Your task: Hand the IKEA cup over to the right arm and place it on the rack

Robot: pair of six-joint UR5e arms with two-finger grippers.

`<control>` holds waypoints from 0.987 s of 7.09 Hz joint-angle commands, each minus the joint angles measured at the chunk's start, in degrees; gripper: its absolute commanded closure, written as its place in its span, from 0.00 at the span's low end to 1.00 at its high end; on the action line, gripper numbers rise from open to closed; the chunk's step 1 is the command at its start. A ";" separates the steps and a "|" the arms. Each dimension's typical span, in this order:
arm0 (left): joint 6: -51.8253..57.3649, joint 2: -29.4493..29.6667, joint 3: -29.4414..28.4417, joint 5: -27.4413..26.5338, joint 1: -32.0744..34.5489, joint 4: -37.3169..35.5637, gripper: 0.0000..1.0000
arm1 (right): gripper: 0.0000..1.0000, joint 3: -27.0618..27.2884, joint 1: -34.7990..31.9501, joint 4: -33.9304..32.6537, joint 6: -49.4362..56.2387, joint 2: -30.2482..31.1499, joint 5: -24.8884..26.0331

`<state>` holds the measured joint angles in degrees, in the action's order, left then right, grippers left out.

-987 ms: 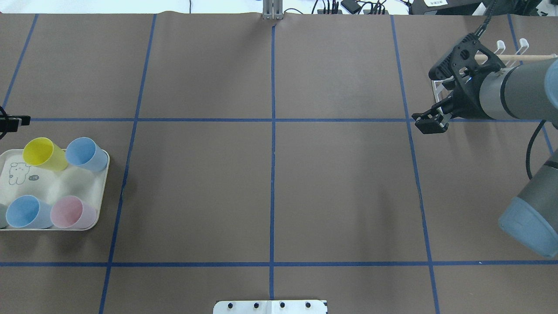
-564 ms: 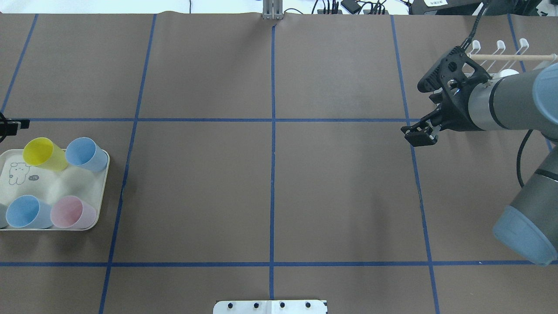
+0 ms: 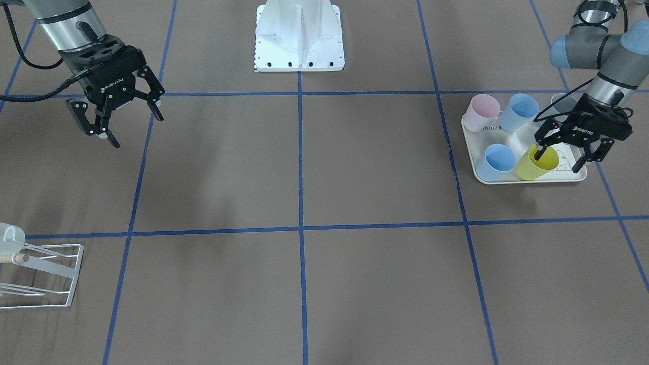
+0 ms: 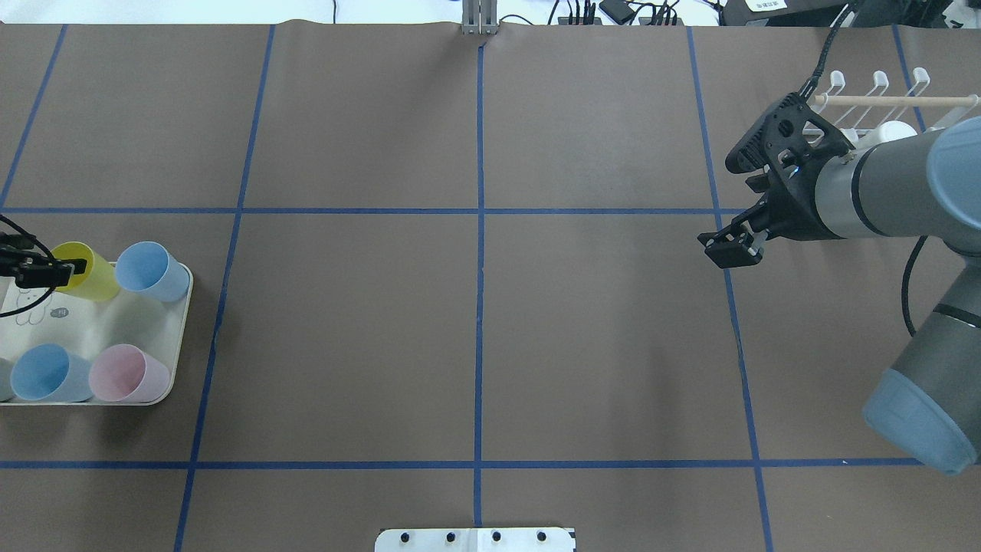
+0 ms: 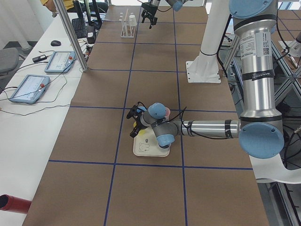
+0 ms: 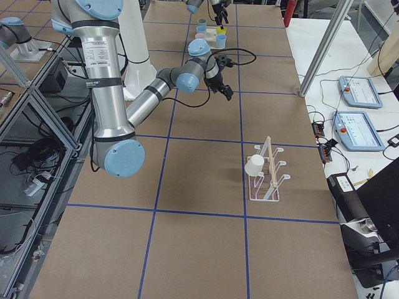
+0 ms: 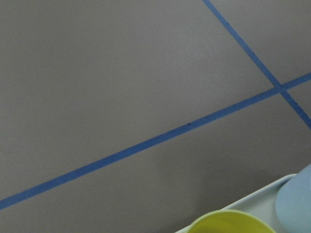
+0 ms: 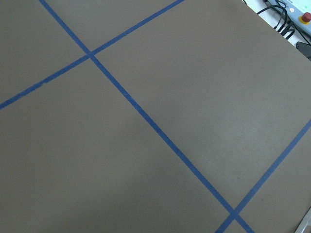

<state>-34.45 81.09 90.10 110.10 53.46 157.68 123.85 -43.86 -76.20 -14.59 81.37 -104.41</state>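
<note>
The brown paper-covered table [image 4: 475,307], ruled by blue tape lines, shows a broad bare stretch between its two working ends. At the robot's left end sits the cream rectangular tray with a rabbit drawing [image 4: 181,330], which runs out of the overhead view's left edge. The yellow plastic cup [image 3: 530,170] stands on it in the row away from the robot, close to that rim. A light blue plastic cup [image 3: 498,161] is just beside it on the table-centre side. The yellow cup rests on its base, mouth up, its long axis close to vertical. The black two-finger left gripper [image 3: 557,159] points down with its jaws spread. One finger [image 3: 540,150] seems to dip into the cup's mouth and the other hangs outside the wall over the tray's corner; nothing is clamped. A pink plastic cup [image 3: 480,114] and a second blue cup [image 3: 522,111] stand in the row nearer the robot, apart from the fingers. At the other end, the silver-grey right arm [image 4: 881,184] carries the black right gripper [image 3: 139,133] above bare paper beside a blue line, jaws wide and empty. The white wire-frame rack with a wooden dowel [image 6: 268,180] sits beyond it, well apart from the tray, with a white cup [image 6: 254,166] on it.
</note>
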 commanded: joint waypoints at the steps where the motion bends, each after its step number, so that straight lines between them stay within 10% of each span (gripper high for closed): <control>1: -0.01 -0.58 -0.10 -0.24 -0.81 1.05 0.68 | 0.00 -0.01 0.00 0.00 0.00 0.02 0.00; 3: 0.08 -0.67 -0.10 0.47 -0.72 1.05 1.00 | 0.00 -0.01 0.00 0.00 0.00 0.02 0.00; 7: 4.53 -0.41 0.86 5.62 7.31 0.35 1.00 | 0.00 -0.10 0.70 0.09 0.09 -0.07 0.17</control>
<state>-32.72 80.49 90.73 112.74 55.95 158.44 123.81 -43.62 -76.18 -14.57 81.33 -104.34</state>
